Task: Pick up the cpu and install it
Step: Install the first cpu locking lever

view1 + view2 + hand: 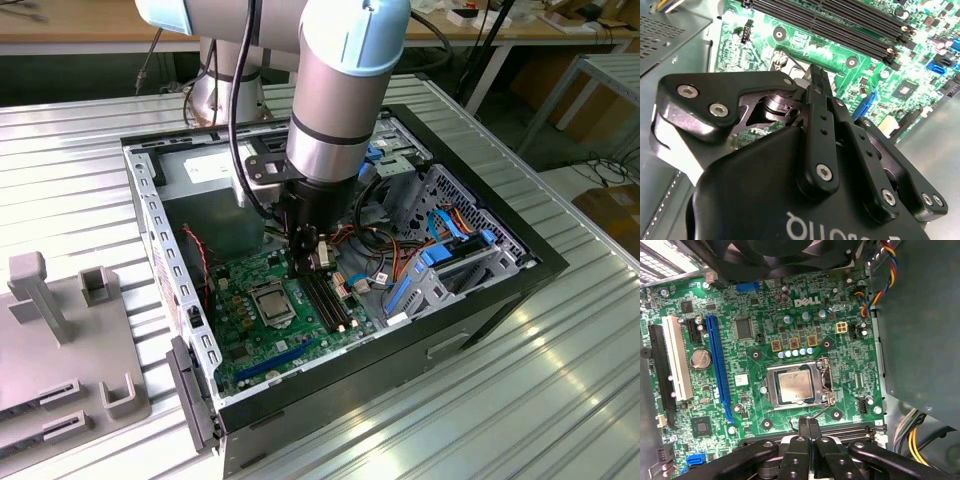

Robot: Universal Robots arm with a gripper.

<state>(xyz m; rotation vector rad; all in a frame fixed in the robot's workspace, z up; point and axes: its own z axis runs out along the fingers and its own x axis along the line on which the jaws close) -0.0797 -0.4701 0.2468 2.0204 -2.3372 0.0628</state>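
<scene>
Inside the case (150,200), the cpu (796,386) is sitting in its socket (799,386); I'm hovering beside it, pincer (808,424) pressed together, gripping nothing.

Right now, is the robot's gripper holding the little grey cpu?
No, in the first wrist view the cpu sits in its socket on the motherboard, apart from the shut gripper.

1 cpu (796,387); 1 motherboard (765,315); 1 blue slot (720,367); 1 coin cell (700,359); 3 square gold comps (794,343).
</scene>
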